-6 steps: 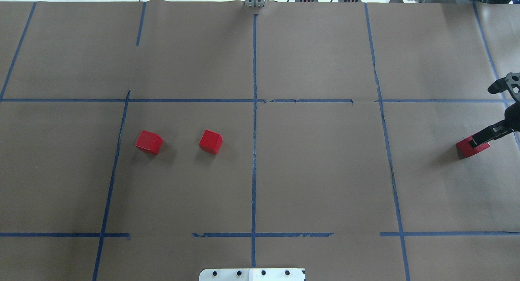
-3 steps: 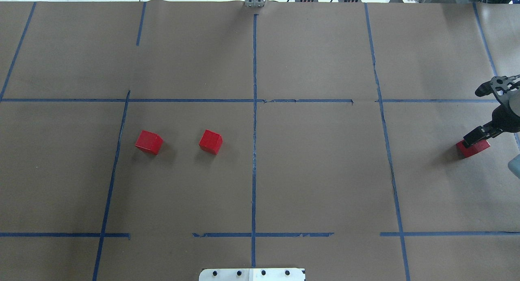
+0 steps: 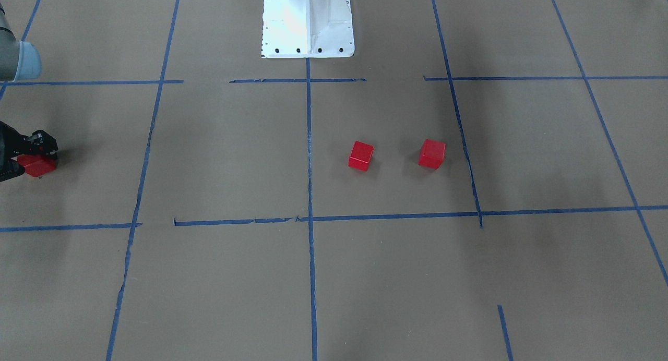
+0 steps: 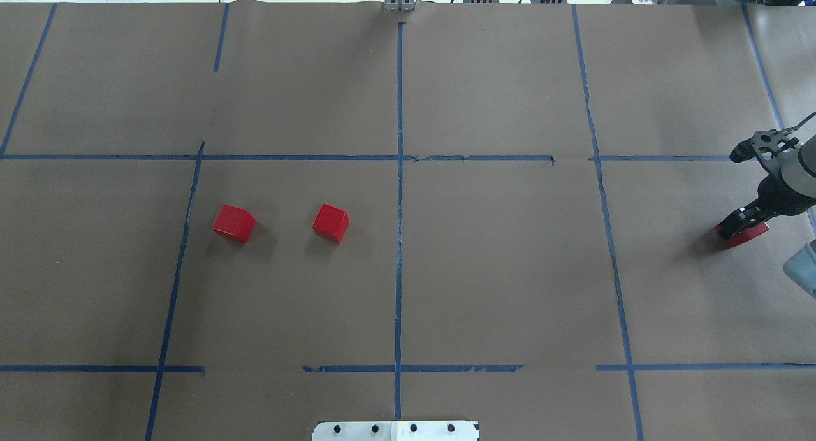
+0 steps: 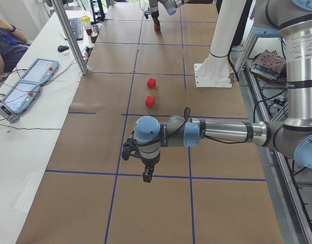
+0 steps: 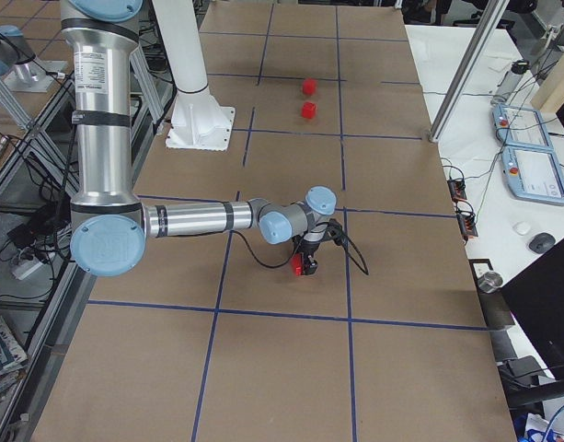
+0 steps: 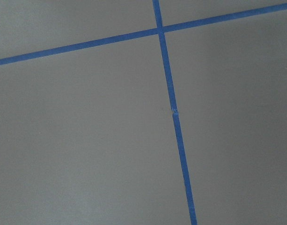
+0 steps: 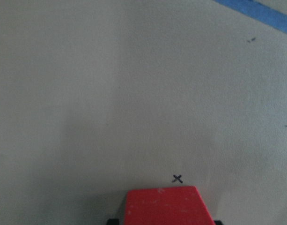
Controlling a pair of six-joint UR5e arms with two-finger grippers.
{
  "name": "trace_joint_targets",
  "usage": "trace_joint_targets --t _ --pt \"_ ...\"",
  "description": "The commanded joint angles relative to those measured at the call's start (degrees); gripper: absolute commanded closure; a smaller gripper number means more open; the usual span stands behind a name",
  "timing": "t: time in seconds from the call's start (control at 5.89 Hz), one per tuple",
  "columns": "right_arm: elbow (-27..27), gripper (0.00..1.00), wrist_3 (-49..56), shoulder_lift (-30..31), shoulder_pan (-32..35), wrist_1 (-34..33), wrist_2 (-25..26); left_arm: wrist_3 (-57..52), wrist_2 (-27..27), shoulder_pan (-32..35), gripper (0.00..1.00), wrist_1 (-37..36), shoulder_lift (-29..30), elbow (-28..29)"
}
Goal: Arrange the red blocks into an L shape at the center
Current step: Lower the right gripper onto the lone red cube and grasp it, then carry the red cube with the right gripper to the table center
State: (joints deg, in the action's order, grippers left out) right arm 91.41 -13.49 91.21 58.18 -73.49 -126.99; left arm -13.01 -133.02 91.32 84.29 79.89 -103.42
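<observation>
Right end effector (image 4: 741, 222) is closing around a red block (image 4: 748, 236) on the counter, far right of two other red blocks (image 4: 234, 223) (image 4: 331, 223).

Two red blocks (image 4: 234, 223) flank an open gap beside the center (image 4: 446, 256).

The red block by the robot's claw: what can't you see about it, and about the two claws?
- Red block: overhead, the right gripper covers most of it; the right wrist view's bottom edge cuts it off.
- Whether that block is squeezed or lifted: not clear in any view.
- Left gripper: only in the left side view, too small to tell open or shut; its own wrist camera doesn't catch it.
</observation>
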Motion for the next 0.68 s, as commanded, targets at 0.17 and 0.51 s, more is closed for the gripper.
trace_joint_targets --t 0.17,0.51 --pt "5.0 0.84 -2.4 0.0 -0.1 -0.9 -0.4 0.0 0.0 0.0 0.00 0.0 0.0 0.0" --pt "9.5 0.83 -22.9 -7.2 -6.3 -1.0 -0.5 0.0 0.0 0.0 0.00 0.0 0.0 0.0"
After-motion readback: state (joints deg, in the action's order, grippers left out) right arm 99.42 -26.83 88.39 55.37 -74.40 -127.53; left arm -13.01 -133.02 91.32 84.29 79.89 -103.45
